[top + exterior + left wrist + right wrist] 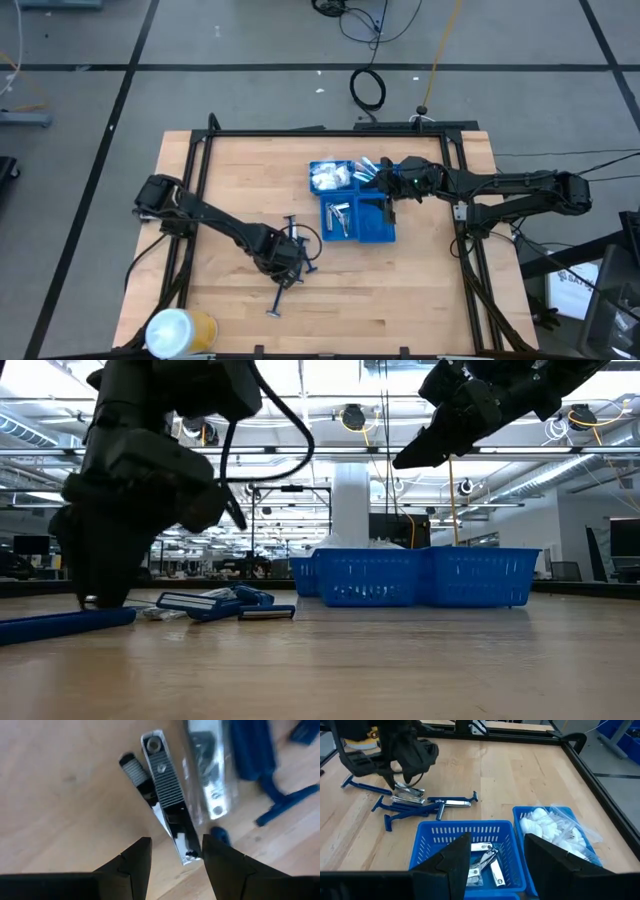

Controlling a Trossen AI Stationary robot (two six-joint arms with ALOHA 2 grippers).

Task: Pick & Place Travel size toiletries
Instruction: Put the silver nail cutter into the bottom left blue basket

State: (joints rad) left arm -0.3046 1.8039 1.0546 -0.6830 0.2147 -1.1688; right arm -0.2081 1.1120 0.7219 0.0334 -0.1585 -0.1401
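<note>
A silver nail clipper [167, 795] lies flat on the wooden table, and a second clipper in clear wrap [210, 770] lies beside it. Blue razors [280, 802] lie next to them in a small pile [300, 245]. My left gripper [175, 852] points down over this pile [288, 262], open, its fingers standing either side of the silver clipper's near end without touching it. My right gripper [495, 845] hangs open above the blue compartment tray [375, 232], holding nothing. The tray holds nail clippers [485, 862] in one compartment and a clear packet of white pieces [552, 830] in another.
One blue razor [275, 305] lies apart, nearer the front edge. A white-and-yellow roll [180, 330] stands at the front left corner. A black frame [320, 132] borders the table's far side and both ends. Bare wood [420, 290] lies near the front right.
</note>
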